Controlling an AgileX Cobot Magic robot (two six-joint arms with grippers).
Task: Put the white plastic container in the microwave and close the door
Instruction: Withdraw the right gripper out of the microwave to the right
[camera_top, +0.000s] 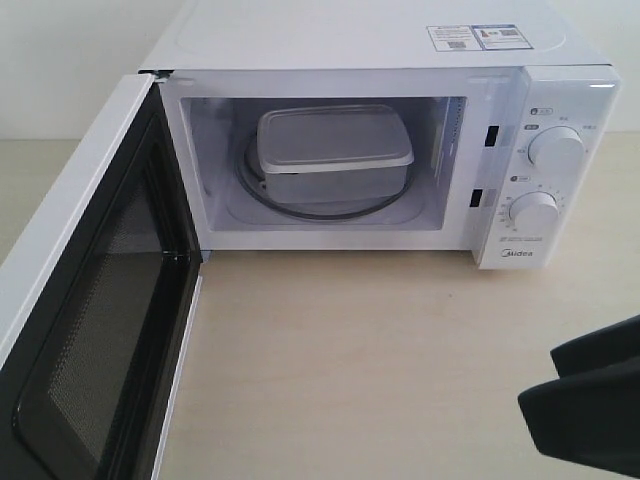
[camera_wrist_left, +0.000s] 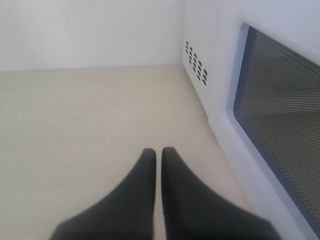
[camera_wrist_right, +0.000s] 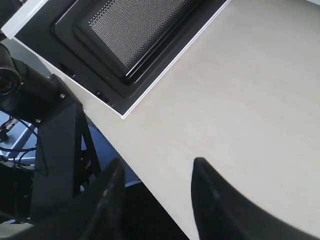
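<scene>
The white plastic container (camera_top: 334, 152) sits lidded on the glass turntable inside the microwave (camera_top: 380, 40). The door (camera_top: 95, 330) stands wide open to the left, its black inner frame and mesh window facing the cavity. My right gripper (camera_top: 537, 378) hangs at the table's near right, well clear of the microwave; in its wrist view the right gripper (camera_wrist_right: 159, 162) is open with nothing between its fingers, above the table edge. My left gripper (camera_wrist_left: 158, 152) is shut and empty, low over the table beside the door's outer face (camera_wrist_left: 280, 110). It is hidden in the exterior view.
The light wooden table (camera_top: 380, 360) stretches in front of the microwave. Two round dials (camera_top: 556, 150) sit on the right panel. The microwave's side vents (camera_wrist_left: 196, 62) are ahead of the left gripper. A black camera stand (camera_wrist_right: 45, 125) stands off the table's edge.
</scene>
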